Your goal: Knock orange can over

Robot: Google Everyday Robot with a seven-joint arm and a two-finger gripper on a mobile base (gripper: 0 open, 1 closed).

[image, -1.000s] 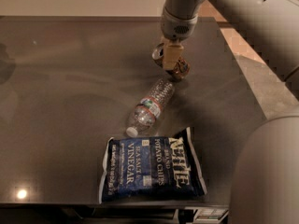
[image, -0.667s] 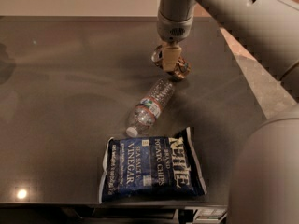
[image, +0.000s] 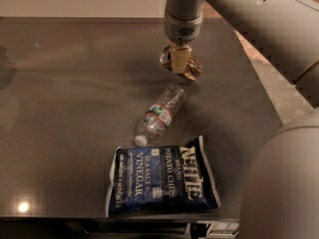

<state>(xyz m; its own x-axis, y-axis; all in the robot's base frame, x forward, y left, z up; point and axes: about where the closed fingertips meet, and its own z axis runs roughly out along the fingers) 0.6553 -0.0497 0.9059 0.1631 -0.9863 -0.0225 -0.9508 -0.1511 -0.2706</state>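
The orange can (image: 191,69) is small and orange-brown. It appears to lie tipped on the dark tabletop (image: 75,83) at the back centre, its silver rim showing to the left. My gripper (image: 180,59) hangs straight down from the arm, right over and in front of the can, and hides its middle. A clear plastic water bottle (image: 158,114) with a red-and-white label lies on its side just in front of the can, cap toward the near left.
A blue bag of potato chips (image: 162,180) lies flat near the table's front edge. My arm's large grey body (image: 281,183) fills the right side. The table's right edge (image: 266,88) runs beside a lighter floor.
The arm has shifted slightly to the left over the can. The can, bottle and chip bag have not visibly moved.
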